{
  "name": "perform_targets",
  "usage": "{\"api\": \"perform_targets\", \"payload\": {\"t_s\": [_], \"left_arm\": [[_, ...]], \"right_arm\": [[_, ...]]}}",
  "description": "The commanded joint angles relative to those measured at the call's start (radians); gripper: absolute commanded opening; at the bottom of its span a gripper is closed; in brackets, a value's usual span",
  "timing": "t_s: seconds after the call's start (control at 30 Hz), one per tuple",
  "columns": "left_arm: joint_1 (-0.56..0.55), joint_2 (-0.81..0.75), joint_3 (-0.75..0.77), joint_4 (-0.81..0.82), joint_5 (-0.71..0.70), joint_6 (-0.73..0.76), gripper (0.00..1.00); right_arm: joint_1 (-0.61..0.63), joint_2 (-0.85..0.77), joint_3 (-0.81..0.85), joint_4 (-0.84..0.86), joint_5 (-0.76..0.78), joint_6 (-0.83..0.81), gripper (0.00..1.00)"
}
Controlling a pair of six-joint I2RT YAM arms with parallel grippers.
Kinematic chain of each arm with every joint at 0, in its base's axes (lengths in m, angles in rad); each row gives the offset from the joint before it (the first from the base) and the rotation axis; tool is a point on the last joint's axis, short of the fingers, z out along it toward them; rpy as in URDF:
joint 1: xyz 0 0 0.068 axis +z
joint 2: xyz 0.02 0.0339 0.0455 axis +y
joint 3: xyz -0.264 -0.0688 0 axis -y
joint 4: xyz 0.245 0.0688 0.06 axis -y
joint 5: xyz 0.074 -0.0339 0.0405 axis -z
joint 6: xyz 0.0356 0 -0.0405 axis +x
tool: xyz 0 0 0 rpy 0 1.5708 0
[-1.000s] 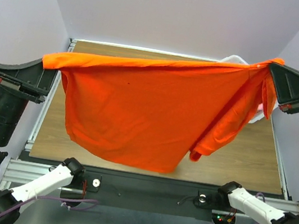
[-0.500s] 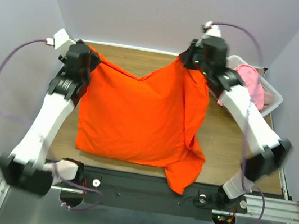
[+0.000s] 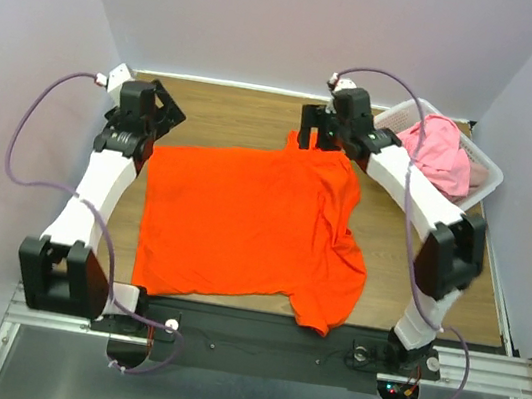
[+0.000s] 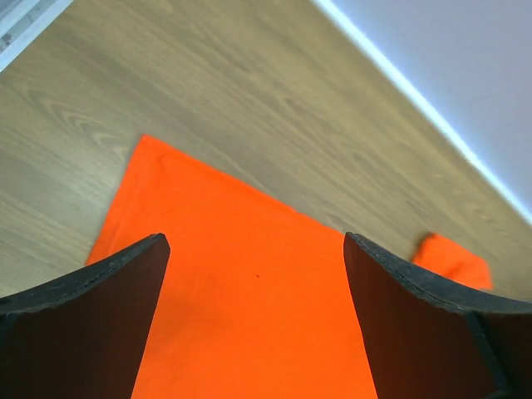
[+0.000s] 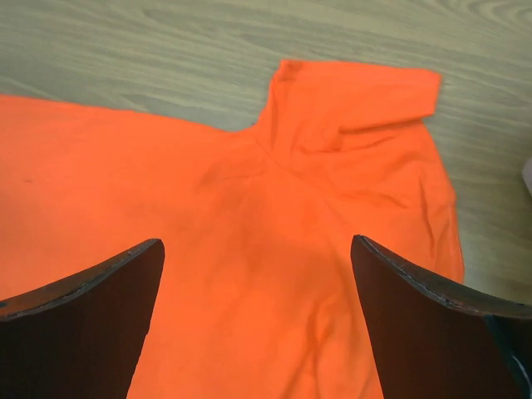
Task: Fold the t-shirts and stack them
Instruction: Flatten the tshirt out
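Note:
The bright orange t-shirt (image 3: 242,221) lies spread out on the wooden table (image 3: 415,284), with one crumpled part (image 3: 331,301) reaching the near edge. My left gripper (image 3: 159,110) is open above the shirt's far left corner. Flat orange cloth (image 4: 249,332) and bare wood show below and between its fingers (image 4: 100,307). My right gripper (image 3: 319,135) is open over the far right corner. It looks down on the shirt (image 5: 249,191) and a folded sleeve (image 5: 357,100), and holds nothing. The light pink t-shirt (image 3: 441,151) lies bunched in the basket.
A white lattice basket (image 3: 487,179) stands at the far right corner of the table. Bare wood shows right of the orange shirt and along the far edge (image 3: 231,103). A metal rail (image 3: 493,367) runs along the near edge by the arm bases.
A second ago both grippers held the orange shirt stretched up in the air. They carried it down toward the far side and let go, and it now lies on the table.

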Motion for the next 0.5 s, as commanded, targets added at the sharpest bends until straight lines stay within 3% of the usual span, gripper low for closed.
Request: {"api": "perform_targets", "payload": {"t_s": [0.0, 0.23, 0.47], "left_arm": [[-0.003, -0.108, -0.138, 0.059, 0.073, 0.006, 0.99], [-0.005, -0.165, -0.392, 0.108, 0.116, -0.025, 0.98], [-0.005, -0.053, -0.466, 0.175, 0.121, -0.014, 0.98]], "right_arm": [[0.002, -0.204, -0.205, 0.047, 0.041, 0.098, 1.00], [0.002, -0.327, -0.535, 0.098, 0.020, 0.191, 1.00], [0.001, -0.200, -0.509, 0.105, 0.122, 0.191, 1.00]]}}
